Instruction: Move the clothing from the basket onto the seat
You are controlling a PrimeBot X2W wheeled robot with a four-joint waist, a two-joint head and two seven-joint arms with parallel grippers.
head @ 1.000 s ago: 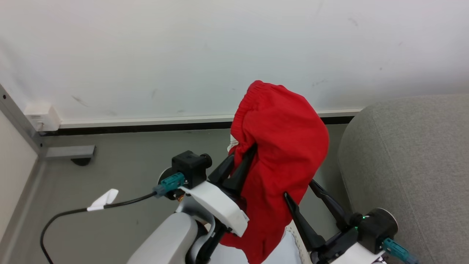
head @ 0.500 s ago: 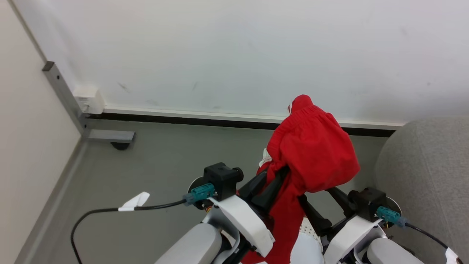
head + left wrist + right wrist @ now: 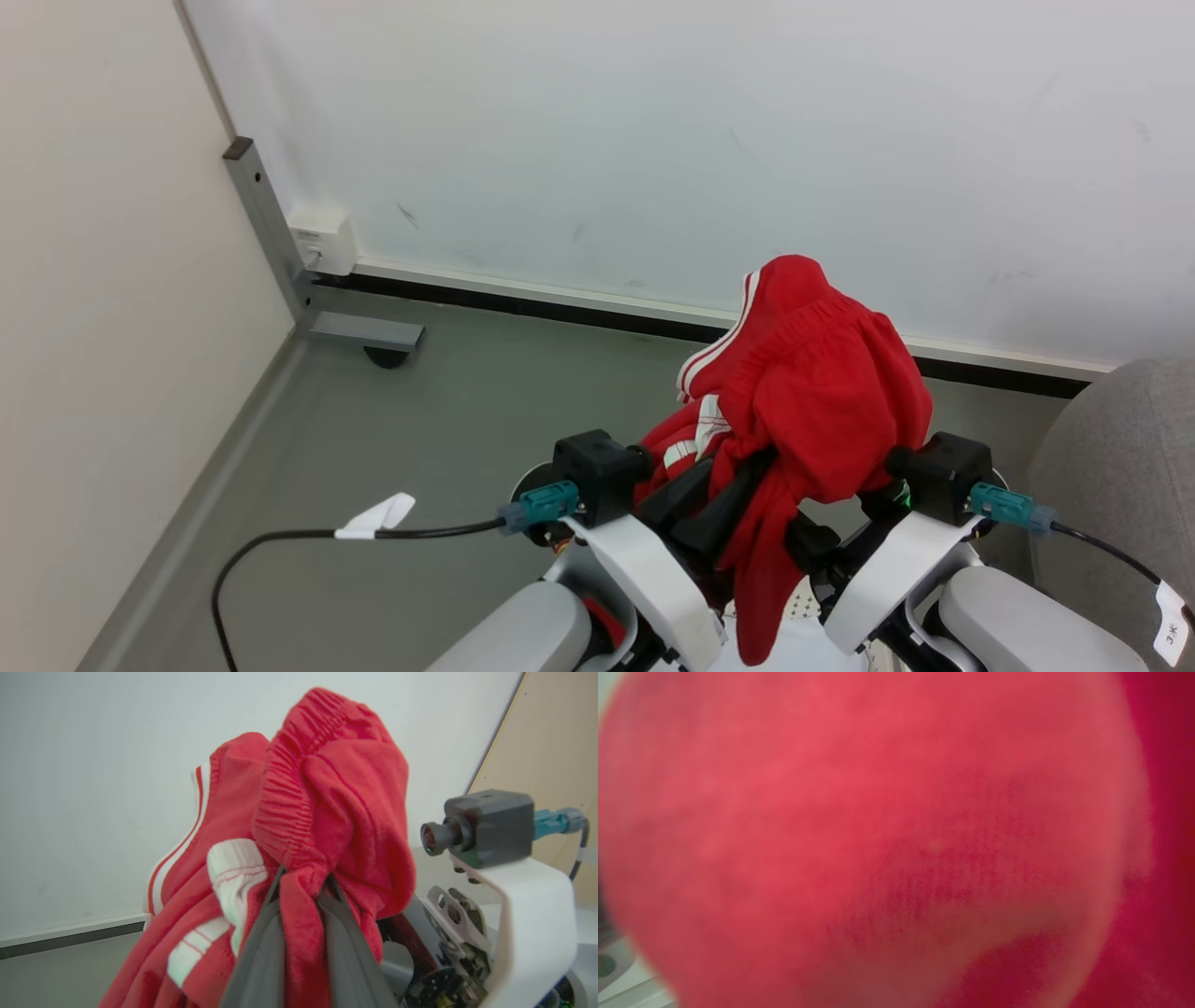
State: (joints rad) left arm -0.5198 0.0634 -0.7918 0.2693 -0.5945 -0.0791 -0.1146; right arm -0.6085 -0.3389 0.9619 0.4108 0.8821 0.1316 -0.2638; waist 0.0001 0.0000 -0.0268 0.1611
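Nearest the head camera, the left gripper (image 3: 738, 476) is clamped almost shut on a bunched fold of the red shorts (image 3: 822, 401). The shorts are held up off the floor at about 5 o'clock in the frame, clear of the laundry basket (image 3: 799, 607), of which a perforated white sliver shows at 6 o'clock. The right gripper (image 3: 810, 543) sits just beside them at 4 o'clock with its fingers buried under the draped cloth. Its jaws stand wide apart, and nothing suggests they are pinching anything.

By the look of them the shorts are light, limp and soft. They should sag and swing from any single hold, and a loose leg could snag on the way. The gathered elastic waistband, thick and ribbed, is the surest place to grip; a thin hem seems likelier to pull free.

Further out, a black cable (image 3: 280, 541) with a white tag trails over the grey floor (image 3: 420, 420) at 8 o'clock. The grey sofa (image 3: 1120, 448) shows its rounded edge at 3 o'clock, near the shorts but not touching them. A metal post (image 3: 266, 224) stands at 10 o'clock against the white wall (image 3: 653, 121), which runs across 12.

The left wrist view shows what the head view hides: both dark fingers (image 3: 261, 952) squeezing red fabric just below the waistband, with white stripe trim at 8 o'clock. The head view alone places the sofa. The right wrist view gives a red blur pressed against the lens, with a pale scrap at 7 o'clock that cannot be made out.
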